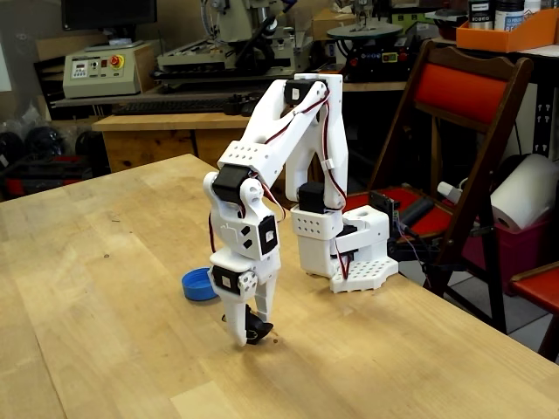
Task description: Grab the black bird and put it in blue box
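Gripper on black bird (blue box nr).

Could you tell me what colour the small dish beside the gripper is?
Blue; the blue box shows clearly in the fixed view.

A pale butcher-block wooden table fills the near scene. At right stands a dark wooden folding chair with red pads, a paper towel roll beyond it. Far left, a workbench carries a beige control box; an orange bin sits far right.

wooden table | red folding chair | paper roll
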